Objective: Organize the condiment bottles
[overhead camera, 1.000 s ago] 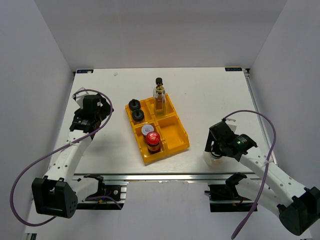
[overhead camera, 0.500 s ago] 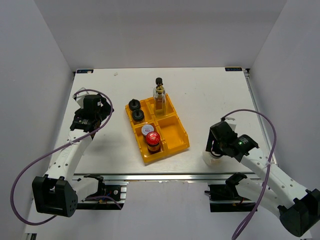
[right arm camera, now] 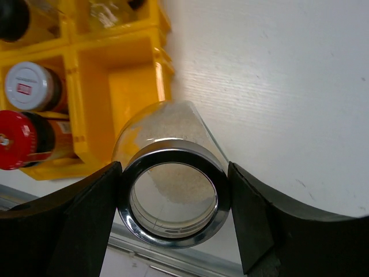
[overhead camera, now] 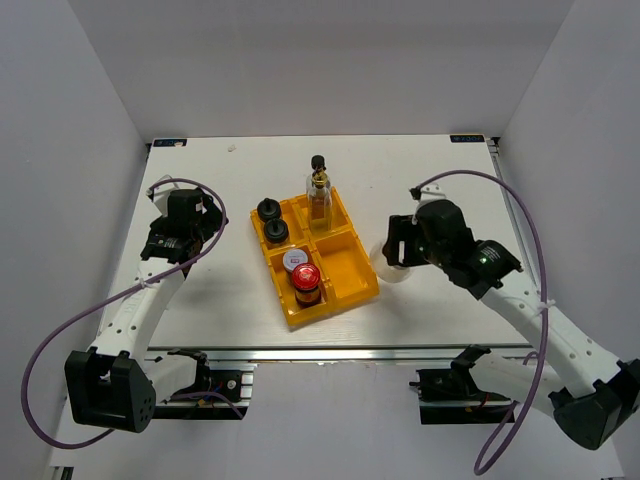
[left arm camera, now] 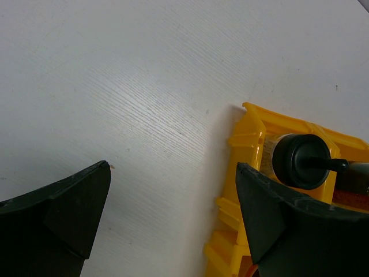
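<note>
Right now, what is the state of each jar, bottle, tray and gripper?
Tray: one compartment empty.
Silver-lidded jar: held, lidded, outside the tray.
Red-lidded jar: upright, lidded, in the tray.
White-lidded jar: upright, lidded, beside the red one.
Black-lidded jars: both upright, lidded, sharing one compartment.
Clear bottle: upright, capped, in the tray.
Dark bottle: upright, capped, behind the clear bottle.
Left gripper: open, empty.
Right gripper: shut on the silver-lidded jar.

The left arm stretches from its base toward 1 o'clock, its end effector [left arm camera: 173,219] facing 3 o'clock with fingers [left arm camera: 63,208] spread wide, holding nothing. The right arm reaches toward 10 o'clock. Its end effector [right arm camera: 173,199] points to 9 o'clock, clamped on either side of a silver-lidded jar [right arm camera: 167,130].
</note>
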`<move>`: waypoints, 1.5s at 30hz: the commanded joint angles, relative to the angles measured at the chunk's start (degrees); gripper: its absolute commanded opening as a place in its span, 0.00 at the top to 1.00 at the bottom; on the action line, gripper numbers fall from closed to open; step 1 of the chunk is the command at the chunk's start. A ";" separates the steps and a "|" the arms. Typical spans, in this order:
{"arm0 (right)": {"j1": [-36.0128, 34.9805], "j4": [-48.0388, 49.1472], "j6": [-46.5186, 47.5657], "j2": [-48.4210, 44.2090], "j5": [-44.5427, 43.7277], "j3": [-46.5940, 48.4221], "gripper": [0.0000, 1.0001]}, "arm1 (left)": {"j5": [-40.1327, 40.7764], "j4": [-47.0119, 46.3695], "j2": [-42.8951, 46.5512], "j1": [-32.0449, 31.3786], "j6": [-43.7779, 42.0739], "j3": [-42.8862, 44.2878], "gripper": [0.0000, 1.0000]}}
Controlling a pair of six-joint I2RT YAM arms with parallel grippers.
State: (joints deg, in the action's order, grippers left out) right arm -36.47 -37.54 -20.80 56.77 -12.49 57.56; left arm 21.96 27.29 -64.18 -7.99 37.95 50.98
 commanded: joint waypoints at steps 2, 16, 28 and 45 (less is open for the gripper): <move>-7.27 9.93 0.14 2.37 -3.23 5.63 1.00 | 1.07 -1.27 0.81 0.25 -0.51 -0.09 0.02; -17.14 17.76 -3.27 13.63 -12.37 10.47 1.00 | -0.42 -2.15 2.13 0.25 -1.04 -1.15 0.02; -21.10 16.45 -16.38 17.40 -27.33 10.03 1.00 | -1.04 -1.54 2.40 0.25 -0.60 -0.71 0.02; -21.28 11.60 -22.71 24.52 -24.51 8.45 1.00 | -0.68 -1.27 1.87 0.25 -0.25 -0.62 0.02</move>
State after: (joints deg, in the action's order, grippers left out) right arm -57.47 -28.77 -40.64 81.49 -35.83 64.90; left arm 21.54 26.52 -63.55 -7.99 37.50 50.04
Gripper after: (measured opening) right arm 0.754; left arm 0.982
